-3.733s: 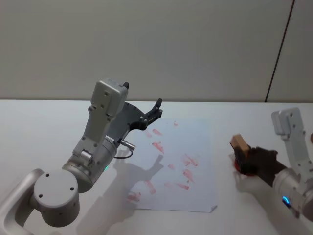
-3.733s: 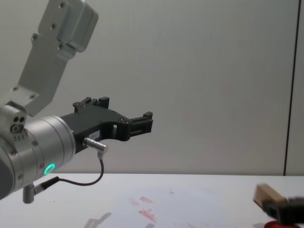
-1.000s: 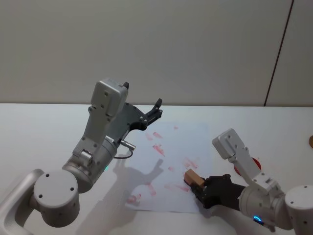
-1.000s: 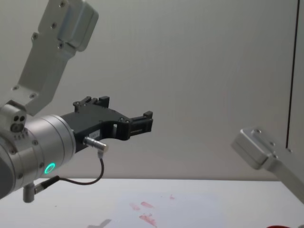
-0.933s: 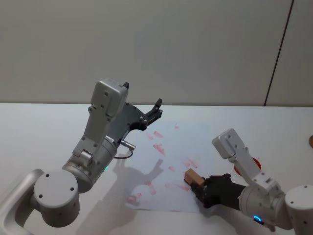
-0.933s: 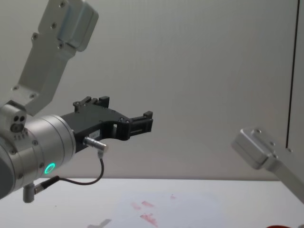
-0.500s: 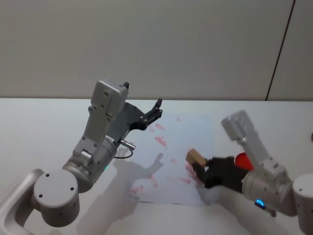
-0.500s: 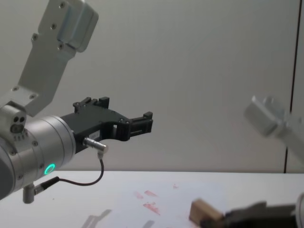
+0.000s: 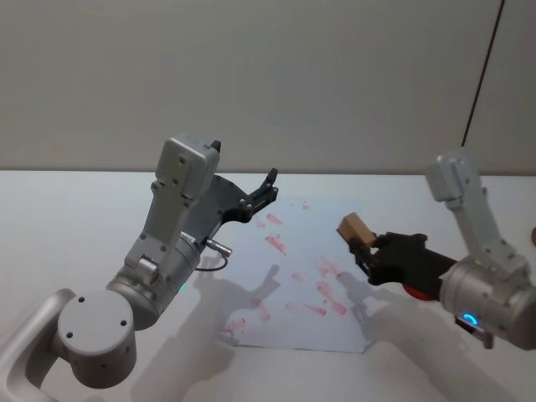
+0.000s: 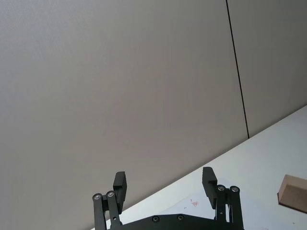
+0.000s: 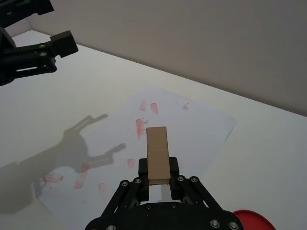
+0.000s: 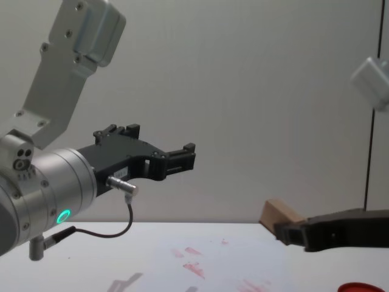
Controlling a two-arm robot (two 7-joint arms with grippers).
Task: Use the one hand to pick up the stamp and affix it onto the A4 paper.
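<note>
- The right gripper point(image 9: 366, 244) has the stamp point(image 9: 353, 227) pinched at its fingertips, jaws closed against the block's two sides, and it hangs in the air over the right edge of the A4 paper point(image 9: 293, 318).
- From the right wrist camera, the tan block sticks straight out past the fingertips point(image 11: 144, 168), clear of the sheet, its long face turned to the lens.
- In the chest view the stamp point(image 12: 281, 214) rides well above the table point(image 12: 91, 255), tilted, with the black fingers reaching in from the right.
- The paper lies flat near the middle of the table, its near right corner close to the table's front edge, and smudgy red prints point(image 9: 322, 290) are scattered across it.
- A red ink pad point(image 12: 363, 288) sits on the table to the right of the sheet, partly hidden behind the right gripper in the head view.
- The left gripper point(image 9: 270, 186) is parked up in the air above the paper's far left corner, jaws spread wide, holding nothing.
- The left wrist camera catches those two fingers point(image 10: 121, 184) well apart against the wall point(image 10: 120, 86).
</note>
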